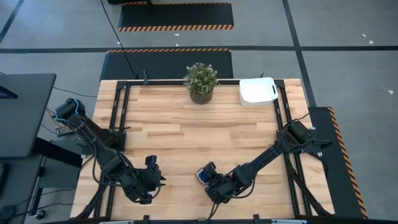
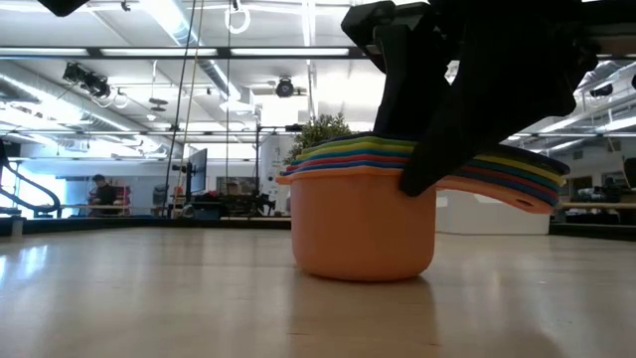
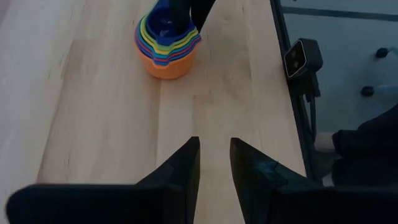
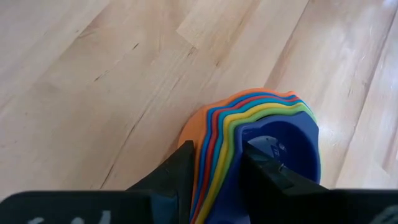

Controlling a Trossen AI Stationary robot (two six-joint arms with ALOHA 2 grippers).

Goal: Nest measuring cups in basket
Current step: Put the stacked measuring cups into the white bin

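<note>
The measuring cups (image 1: 204, 176) stand nested in one stack on the table near its near edge. The orange cup (image 2: 363, 224) is outermost, with its base on the wood, and a dark blue cup (image 4: 286, 146) is innermost. Their handles (image 2: 522, 187) fan out to one side. My right gripper (image 4: 217, 168) is down on the stack, shut on its walls. My left gripper (image 3: 214, 168) waits part open above bare wood near the table's near left, pointing toward the stack (image 3: 166, 43). The white basket (image 1: 258, 91) sits at the far right corner. My right gripper clamps the nested walls (image 4: 214, 146) at one side of the stack, coming from above and slanting down. One finger (image 4: 268, 167) is inside the dark blue cup and the other (image 4: 179, 169) is outside the orange one. The stack stands upright on the table.
A potted green plant (image 1: 201, 81) stands at the middle of the far edge, left of the basket. Bare wood lies between the stack and the basket. A black frame rail (image 1: 281, 112) runs along the table's right side.
</note>
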